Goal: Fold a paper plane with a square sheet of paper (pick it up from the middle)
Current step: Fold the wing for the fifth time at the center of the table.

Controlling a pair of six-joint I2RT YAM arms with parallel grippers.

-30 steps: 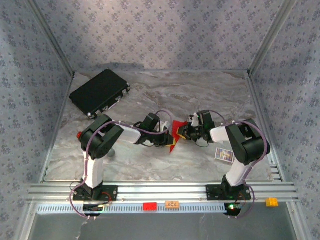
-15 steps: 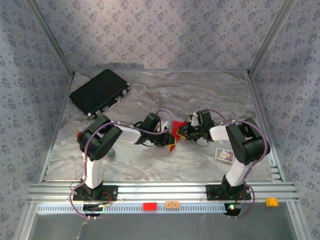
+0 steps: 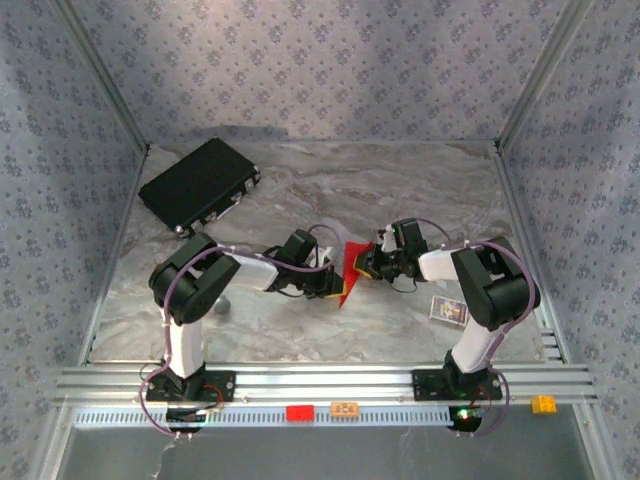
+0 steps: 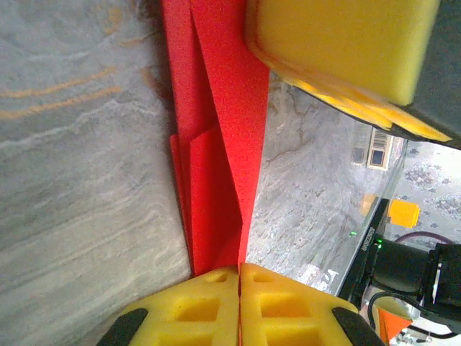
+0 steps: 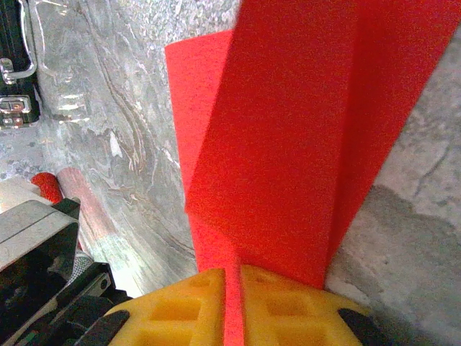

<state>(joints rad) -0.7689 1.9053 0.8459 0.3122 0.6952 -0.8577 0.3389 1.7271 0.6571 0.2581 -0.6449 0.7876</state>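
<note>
Counter (image 3: 420, 190): grey marbled top, boxed in by walls (image 3: 320, 70) of blue-grey flowered paper.
Red paper: the square sheet of paper (image 3: 352, 252) sat mid-counter between the two arms, creased into a layered wedge (a wedge, not a flat square). In the left wrist view its folds (image 4: 216, 144) stood up between the two claws.
Left arm: the left claw (image 3: 335, 282) had its yellow pads (image 4: 194, 310) pressed together with no gap. The tapering end of the paper ran into their seam, nipped there.
Right arm: the right claw (image 3: 362, 265) faced the left one from the other side. Its pads (image 5: 288, 303) stood a sliver apart with a red fold clamped between them, the paper fanning out beyond.
Far left: a black case (image 3: 200, 185) lay well apart from the paper.
Near right: a small printed card (image 3: 449, 310) lay beside the right arm.
Front rail: a red block (image 3: 299, 412), an orange block (image 3: 345, 409) and a yellow block (image 3: 543, 404).
</note>
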